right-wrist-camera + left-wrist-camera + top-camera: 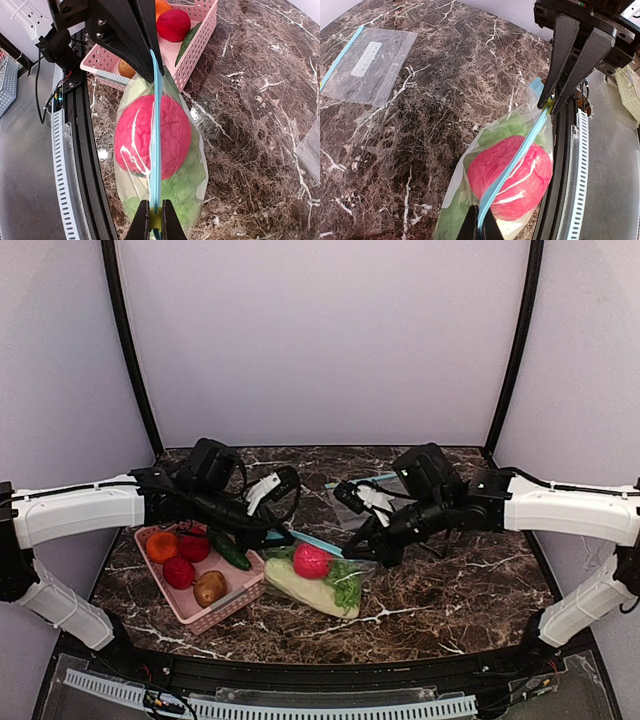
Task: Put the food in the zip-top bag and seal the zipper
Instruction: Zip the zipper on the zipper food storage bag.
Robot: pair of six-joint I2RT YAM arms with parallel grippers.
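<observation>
The zip-top bag (352,592) lies on the marble beside the basket, holding the food: a pinkish-red round piece (311,561), green lettuce (187,185) and a pale long piece (300,590). Its teal zipper (155,140) is stretched taut in a straight line above the food. My left gripper (480,227) is shut on one end of the zipper (515,160). At the other end my right gripper (155,220) is shut on the strip. In the top view the left gripper (283,537) and right gripper (372,552) flank the bag.
A pink basket (190,618) with several toy fruits and vegetables sits left of the bag. A second, flat clear bag (365,495) with a teal strip lies behind. The table's black front rail (85,165) runs close along the bag.
</observation>
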